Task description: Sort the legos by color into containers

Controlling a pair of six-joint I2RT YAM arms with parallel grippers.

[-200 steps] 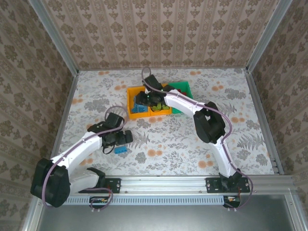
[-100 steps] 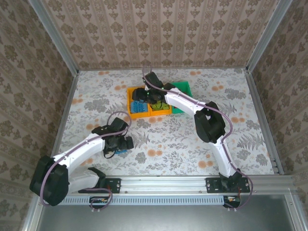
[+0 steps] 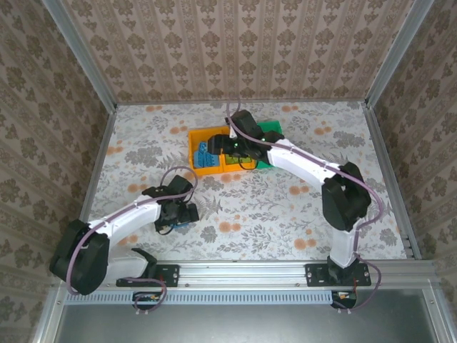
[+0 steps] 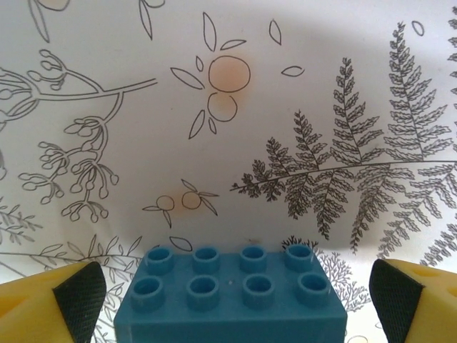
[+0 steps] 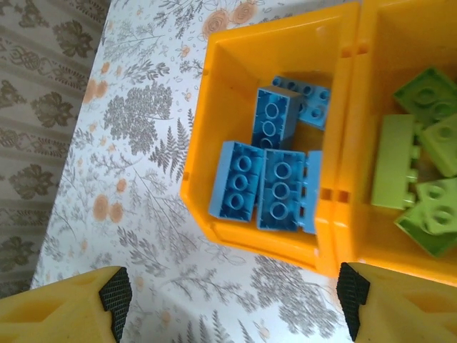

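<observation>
**Left claw** [image 4: 235, 307]: jaws wide and empty, with one yellow finger on either side of Item 1 and neither touching it.

**Item 1:** blue studded plastic brick [image 4: 230, 289], quantity one. It has eight studs in two rows of four. It lies studs-up on the floral-printed bench [image 4: 214, 128], well apart from the bins. It is probably light, rigid and smooth-walled. The best hold looks to be on the flat end walls beneath the studs, taken square-on so it does not skate out.

**Right claw** [image 5: 234, 296]: jaws wide, holding nothing, hanging over Item 2.

**Item 2:** orange-yellow open plastic bins, quantity two, touching side by side.
- The left bin [image 5: 218, 107] holds at least four blue bricks [image 5: 232, 179].
- Its neighbour [image 5: 378, 43] holds at least four lime green bricks [image 5: 396, 161], with perhaps more cut off at the edge.

**Item 3:** green plastic bin [image 3: 275, 131], quantity one, just beside these. Its contents are hidden by the arm.
</observation>
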